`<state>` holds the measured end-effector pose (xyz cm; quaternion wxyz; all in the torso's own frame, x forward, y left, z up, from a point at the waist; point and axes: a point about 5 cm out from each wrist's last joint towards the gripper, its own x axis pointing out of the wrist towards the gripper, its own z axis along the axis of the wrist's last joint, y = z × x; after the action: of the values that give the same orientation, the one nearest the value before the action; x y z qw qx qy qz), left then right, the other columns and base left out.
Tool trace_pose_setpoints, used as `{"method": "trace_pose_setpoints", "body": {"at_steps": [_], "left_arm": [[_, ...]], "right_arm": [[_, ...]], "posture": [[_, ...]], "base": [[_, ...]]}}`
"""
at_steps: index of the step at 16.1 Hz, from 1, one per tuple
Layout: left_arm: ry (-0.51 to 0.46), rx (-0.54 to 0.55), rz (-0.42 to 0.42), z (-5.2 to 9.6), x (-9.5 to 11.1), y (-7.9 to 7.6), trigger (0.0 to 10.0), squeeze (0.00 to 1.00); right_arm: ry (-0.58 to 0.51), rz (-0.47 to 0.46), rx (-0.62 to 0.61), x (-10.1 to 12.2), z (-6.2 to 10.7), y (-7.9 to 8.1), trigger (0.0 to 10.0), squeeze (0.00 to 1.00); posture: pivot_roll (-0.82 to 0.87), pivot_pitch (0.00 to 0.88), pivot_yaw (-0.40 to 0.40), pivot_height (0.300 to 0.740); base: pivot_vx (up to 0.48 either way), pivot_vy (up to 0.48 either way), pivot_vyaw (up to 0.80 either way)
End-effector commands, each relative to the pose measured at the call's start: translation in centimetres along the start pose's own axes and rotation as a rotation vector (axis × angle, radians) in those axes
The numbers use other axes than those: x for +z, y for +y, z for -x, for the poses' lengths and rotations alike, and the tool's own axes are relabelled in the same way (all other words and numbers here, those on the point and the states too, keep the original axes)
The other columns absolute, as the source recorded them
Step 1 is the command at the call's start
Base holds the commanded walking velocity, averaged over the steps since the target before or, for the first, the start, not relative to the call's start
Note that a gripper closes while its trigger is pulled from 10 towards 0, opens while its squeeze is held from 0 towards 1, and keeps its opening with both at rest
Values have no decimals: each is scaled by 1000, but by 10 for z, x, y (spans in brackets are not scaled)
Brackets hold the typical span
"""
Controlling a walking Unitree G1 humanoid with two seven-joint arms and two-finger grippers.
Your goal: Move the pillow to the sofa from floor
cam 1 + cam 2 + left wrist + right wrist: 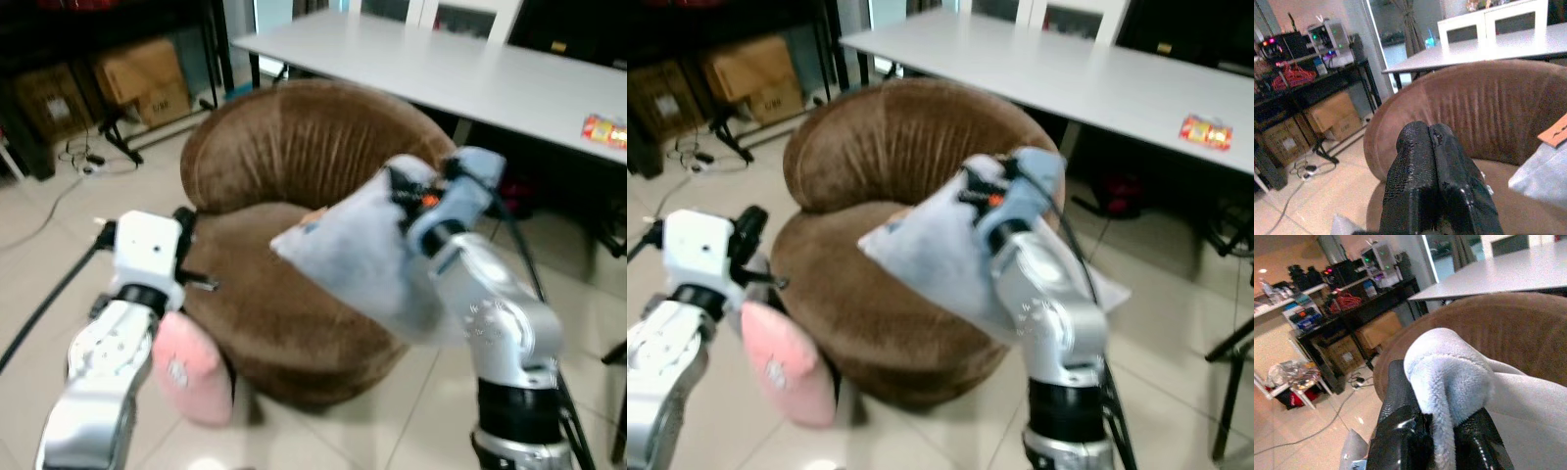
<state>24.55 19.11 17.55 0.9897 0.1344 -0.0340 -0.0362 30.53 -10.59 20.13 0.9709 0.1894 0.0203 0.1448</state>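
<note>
- I have the right gripper (1442, 431) with its jaws clamped on a fold of the light blue pillow (358, 257).
- The pillow hangs off the floor, above the front right part of the brown round sofa (294, 186) seat, near its backrest.
- I judge the lift complete; lowering onto the seat and release remain.
- The left gripper (1437, 181) has its jaws pressed together, holding nothing, near the sofa's left edge.
- A pink pillow (191, 367) leans against the sofa's front left base, on the floor.
- The blue pillow's lower edge is partly hidden by my right arm; I cannot tell whether it touches the seat.
</note>
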Motion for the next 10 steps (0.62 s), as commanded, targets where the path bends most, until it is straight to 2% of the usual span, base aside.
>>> {"method": "trace_pose_setpoints", "body": {"at_steps": [1, 6, 8, 10], "left_arm": [[-24, -14, -3, 0, 6, -4, 10000, 0], [-17, -18, -7, -1, 5, -4, 10000, 0], [-18, -22, -8, -1, 6, -6, 10000, 0], [-20, -25, -8, -1, 7, -6, 10000, 0]], "right_arm": [[-55, 18, 10, 11, 1, 0, 10000, 0], [-50, 37, -10, 11, -1, -5, 10000, 0], [-51, 35, 19, 12, 0, -3, 10000, 0], [-69, 62, 51, 16, -1, 2, 10000, 0]], "posture": [[-36, 0, -1, 740], [-42, 0, 4, 740], [-42, 0, 4, 740], [-43, 0, 5, 740]], "base": [[296, 0, 0], [297, 0, 0], [292, 0, 0], [294, 0, 800]]}}
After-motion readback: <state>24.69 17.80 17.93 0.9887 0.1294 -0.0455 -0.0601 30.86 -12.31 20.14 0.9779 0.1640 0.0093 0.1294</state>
